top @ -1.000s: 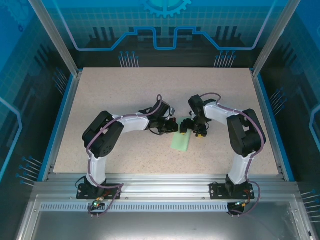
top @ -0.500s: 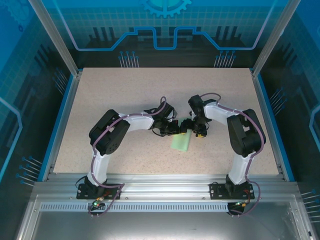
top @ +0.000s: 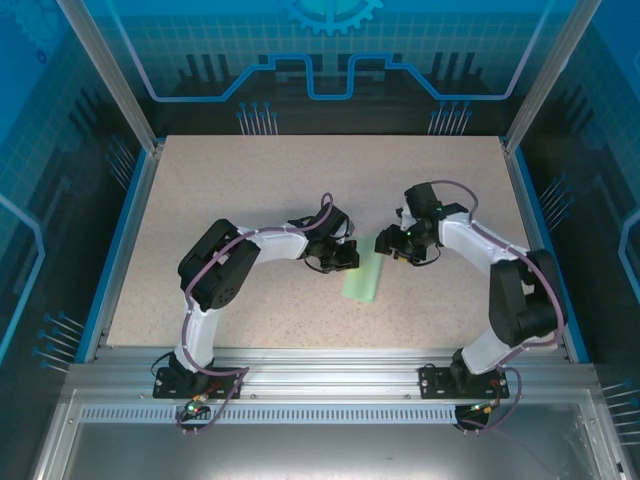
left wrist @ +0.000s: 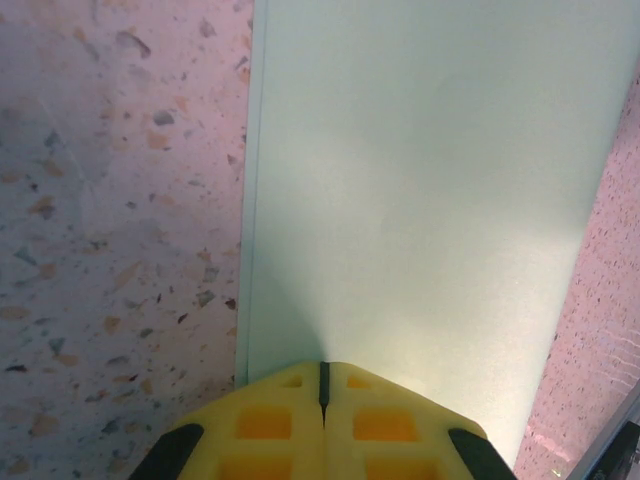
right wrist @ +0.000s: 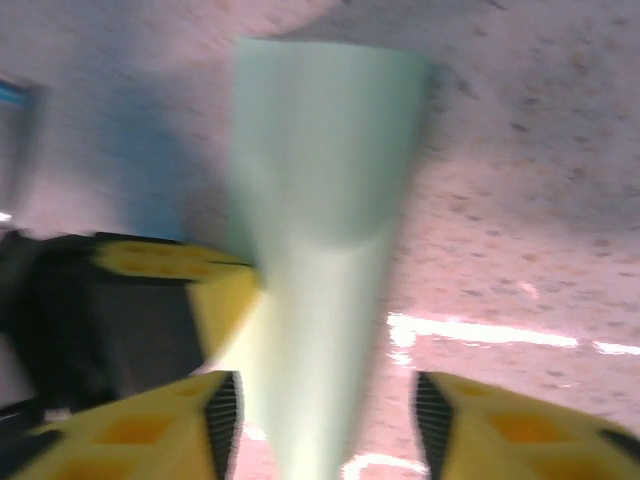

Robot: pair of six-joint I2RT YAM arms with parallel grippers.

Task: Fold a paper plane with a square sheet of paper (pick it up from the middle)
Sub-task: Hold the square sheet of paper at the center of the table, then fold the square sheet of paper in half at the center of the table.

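Observation:
The square sheet of paper [top: 363, 279] lies folded into a long narrow pale mint strip at the table's middle, running from near the right gripper down toward me. My left gripper [top: 347, 259] is shut, and its yellow fingertips [left wrist: 300, 385] rest on the paper [left wrist: 420, 190] near its left edge. My right gripper [top: 386, 243] sits at the strip's far end with its jaws open. In the blurred right wrist view the paper [right wrist: 320, 180] runs between the right gripper's [right wrist: 325, 425] pads, with a gap on the right side. Nothing is gripped.
Speckled beige tabletop [top: 250, 190] surrounds the paper, with blue rails [top: 125, 235] at the sides and a metal ledge [top: 320, 365] at the near edge. The left gripper's yellow finger [right wrist: 190, 275] shows close beside the paper in the right wrist view.
The right arm swung its elbow out to the right, and its gripper drew back to the strip's far end with jaws narrowing. The left gripper came down a little onto the paper and has since held still.

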